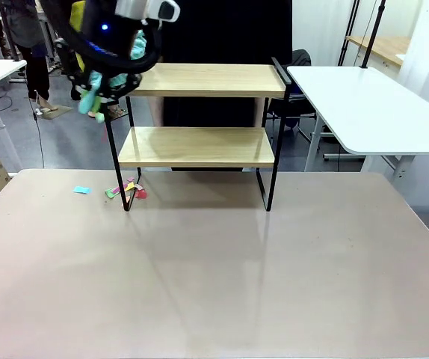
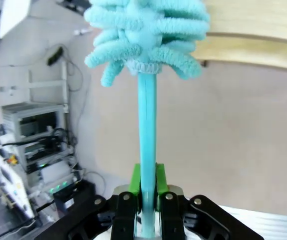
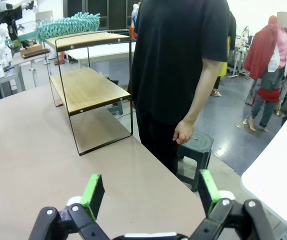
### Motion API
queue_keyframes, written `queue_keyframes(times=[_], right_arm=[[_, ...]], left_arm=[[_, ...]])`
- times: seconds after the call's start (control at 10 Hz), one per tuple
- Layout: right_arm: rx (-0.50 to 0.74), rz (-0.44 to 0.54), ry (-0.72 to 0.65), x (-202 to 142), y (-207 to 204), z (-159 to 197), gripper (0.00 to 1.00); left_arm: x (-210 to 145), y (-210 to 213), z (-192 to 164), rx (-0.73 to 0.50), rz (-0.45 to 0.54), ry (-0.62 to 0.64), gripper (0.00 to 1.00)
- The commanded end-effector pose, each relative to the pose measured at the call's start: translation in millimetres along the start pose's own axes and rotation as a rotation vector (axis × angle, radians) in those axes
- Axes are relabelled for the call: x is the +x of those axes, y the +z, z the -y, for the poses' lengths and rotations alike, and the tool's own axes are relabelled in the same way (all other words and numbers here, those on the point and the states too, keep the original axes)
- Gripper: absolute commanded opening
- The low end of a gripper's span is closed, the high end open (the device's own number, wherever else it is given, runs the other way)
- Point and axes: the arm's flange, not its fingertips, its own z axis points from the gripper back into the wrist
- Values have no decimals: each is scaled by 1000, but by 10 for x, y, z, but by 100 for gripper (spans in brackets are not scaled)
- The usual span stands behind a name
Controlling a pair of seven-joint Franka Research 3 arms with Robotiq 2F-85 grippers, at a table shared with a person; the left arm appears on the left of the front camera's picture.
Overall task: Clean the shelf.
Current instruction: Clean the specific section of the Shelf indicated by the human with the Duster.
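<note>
The shelf (image 1: 207,79) stands at the table's far side, with two light wooden boards on a thin black frame. My left gripper (image 1: 97,88) hovers at the shelf's left end, level with the top board. In the left wrist view this gripper (image 2: 147,176) is shut on the teal handle of a fluffy teal duster (image 2: 146,35), whose head is in the air near the wooden board (image 2: 253,45). From the right wrist, the duster (image 3: 68,26) is held over the far end of the shelf (image 3: 86,90). My right gripper (image 3: 151,194) is open and empty, above the table and well away from the shelf.
A person in a black shirt (image 3: 178,60) stands right behind the shelf, one hand (image 3: 183,132) hanging down. Small coloured scraps (image 1: 125,189) and a teal scrap (image 1: 81,190) lie on the table (image 1: 214,284) by the shelf's left leg. A white table (image 1: 379,112) stands at the right.
</note>
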Motion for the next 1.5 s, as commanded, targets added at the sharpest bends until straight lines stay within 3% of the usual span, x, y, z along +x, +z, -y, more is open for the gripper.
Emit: queue_keyframes(times=[0.0,0.4,0.6,1.0,1.4], right_arm=[[0,4,6,34,-10,-4,100],[0,4,6,34,-10,-4,100],[0,4,6,34,-10,-4,100],[0,4,6,34,-10,-4,100],[0,4,6,34,-10,-4,100]], left_arm=[[-229,-6,-260,164,154,103,13],[-601,570,-427,-17,281,164,13],[-530,653,-437,36,257,147,13],[-553,657,-397,18,247,156,13],[-585,647,-1049,36,378,154,13]])
